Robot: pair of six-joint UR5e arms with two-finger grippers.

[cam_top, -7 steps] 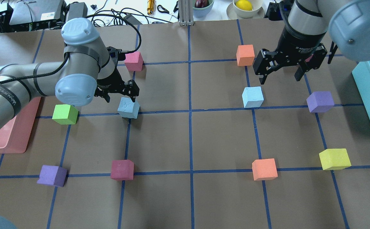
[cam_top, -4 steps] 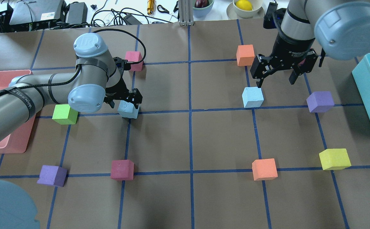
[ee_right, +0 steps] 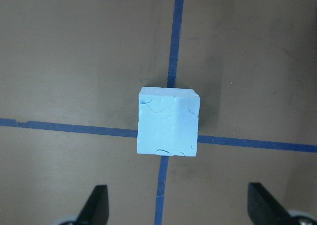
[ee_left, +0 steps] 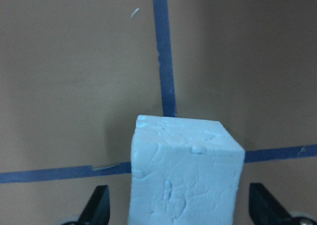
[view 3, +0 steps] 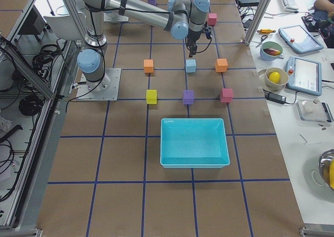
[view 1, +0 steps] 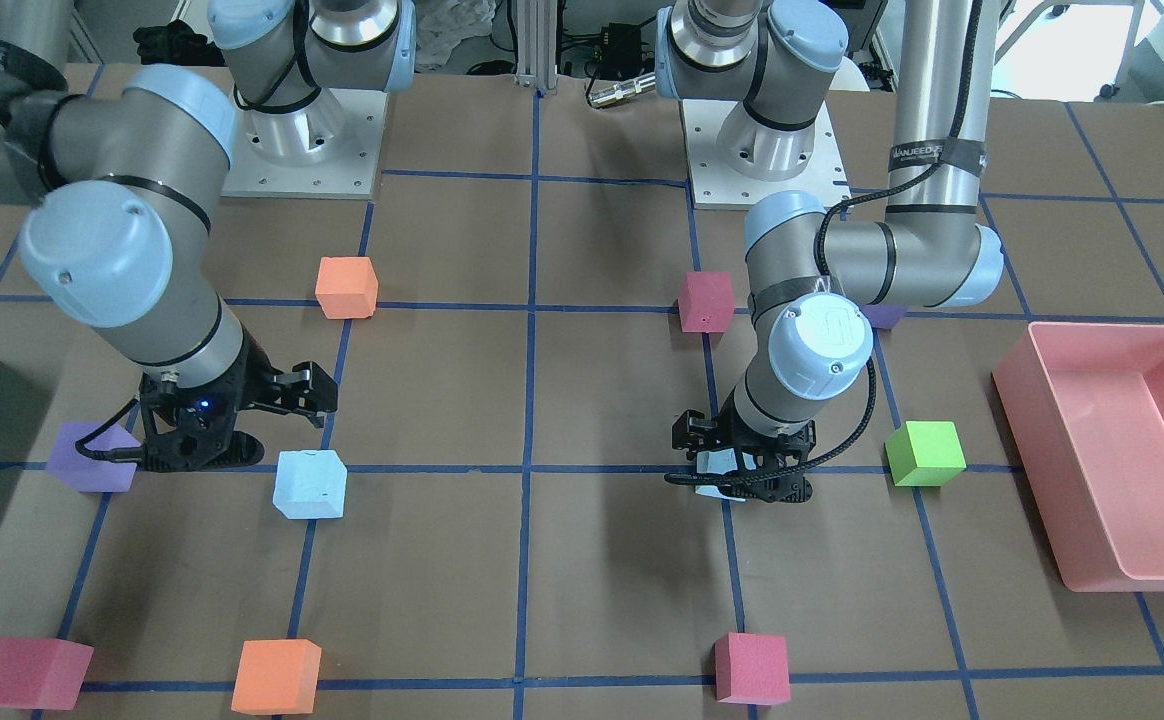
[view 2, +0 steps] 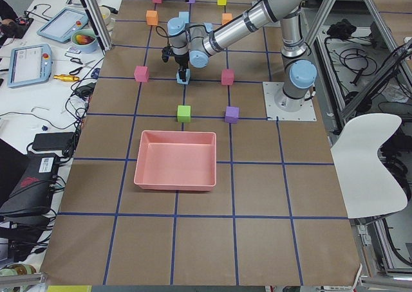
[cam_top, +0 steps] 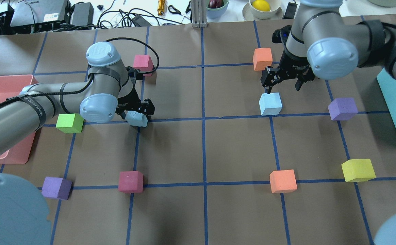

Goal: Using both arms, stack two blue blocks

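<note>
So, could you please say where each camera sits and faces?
Front-facing: across the table, facing the bases; left gripper on its right.
Overhead: from behind, looking down; right gripper on its right.
Exterior left: beyond the pink plastic tray; left arm near.
Exterior right: beyond the teal plastic bin; right arm near.
Left wrist: down onto one sky-blue foam cube.
Right wrist: above the other sky-blue foam cube.
Shared: both wrists show fingertips.

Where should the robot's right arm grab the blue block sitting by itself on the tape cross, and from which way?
Come straight down from above and pinch two opposite side faces of the blue block. It sits flat, its sides are flat and parallel, and nothing crowds it. The right gripper is open, with its fingers roughly square to those faces.
</note>
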